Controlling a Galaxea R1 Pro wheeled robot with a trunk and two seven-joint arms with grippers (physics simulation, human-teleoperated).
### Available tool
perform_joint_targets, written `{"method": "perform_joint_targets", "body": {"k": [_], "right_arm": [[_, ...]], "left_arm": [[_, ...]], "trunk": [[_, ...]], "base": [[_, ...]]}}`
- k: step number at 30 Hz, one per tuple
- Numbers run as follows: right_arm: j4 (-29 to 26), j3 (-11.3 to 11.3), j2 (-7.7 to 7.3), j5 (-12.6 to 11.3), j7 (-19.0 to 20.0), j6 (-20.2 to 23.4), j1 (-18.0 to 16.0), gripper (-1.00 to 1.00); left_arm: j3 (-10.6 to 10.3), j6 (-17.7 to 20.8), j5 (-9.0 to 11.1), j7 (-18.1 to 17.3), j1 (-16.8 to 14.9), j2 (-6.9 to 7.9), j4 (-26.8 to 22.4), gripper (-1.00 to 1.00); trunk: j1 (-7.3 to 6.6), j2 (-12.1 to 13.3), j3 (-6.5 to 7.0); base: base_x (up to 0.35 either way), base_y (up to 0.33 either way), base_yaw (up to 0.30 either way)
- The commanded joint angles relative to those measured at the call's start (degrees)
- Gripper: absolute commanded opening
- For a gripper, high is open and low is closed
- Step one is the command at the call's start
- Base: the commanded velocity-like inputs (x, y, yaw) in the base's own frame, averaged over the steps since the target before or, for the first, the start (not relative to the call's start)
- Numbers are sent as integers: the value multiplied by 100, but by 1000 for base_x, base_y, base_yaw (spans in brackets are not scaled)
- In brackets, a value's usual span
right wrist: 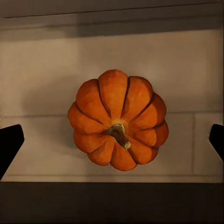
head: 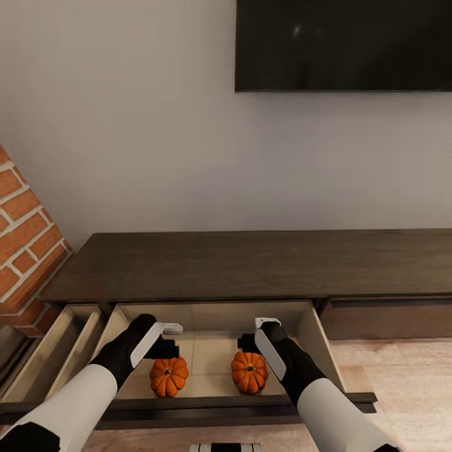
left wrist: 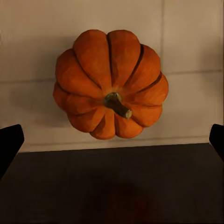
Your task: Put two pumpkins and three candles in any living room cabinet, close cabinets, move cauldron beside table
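A: What is seen nearest?

B: The dark front edge of the pulled-out drawer (head: 207, 407) is met first, and just past it the two pumpkins are found on the pale drawer floor, side by side but apart: the left pumpkin (head: 169, 376) and the right pumpkin (head: 249, 371). Both are upright, stems up.

A: And the arms?

B: The left gripper (head: 168, 329) is held over the left pumpkin, the right gripper (head: 262, 323) over the right one. In each wrist view the fingers (left wrist: 10, 142) are spread wide at the picture's edges, with a pumpkin lying free between them; nothing is gripped.

A: Which step is judged to be in hand?

B: The pumpkins appear already delivered into the cabinet (head: 251, 263). A second drawer (head: 53, 348) beside it is also open. Beyond, the cabinet top, the wall and a dark screen (head: 343, 44) are seen.

A: What is called for next?

B: Probably both arms are to be lifted clear and the candles fetched; the drawers must be shut afterwards.
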Motion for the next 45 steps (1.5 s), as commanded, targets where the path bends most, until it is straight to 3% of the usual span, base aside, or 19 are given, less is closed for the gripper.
{"method": "perform_joint_targets", "body": {"k": [1,18,45], "right_arm": [[-8,13,-3,-64,-62,83,-3,100],[-28,-38,1,-86,-62,851,-3,100],[-160,-17,19,-82,-62,891,-12,100]], "left_arm": [[-35,48,61,51,-4,7,-7,100],[-25,121,63,53,-13,10,-8,100],[-25,121,63,53,-13,-2,-20,100]], "trunk": [[-23,40,14],[-397,721,319],[-990,1804,803]], "base": [[0,0,0],[0,0,0],[-22,0,0]]}}
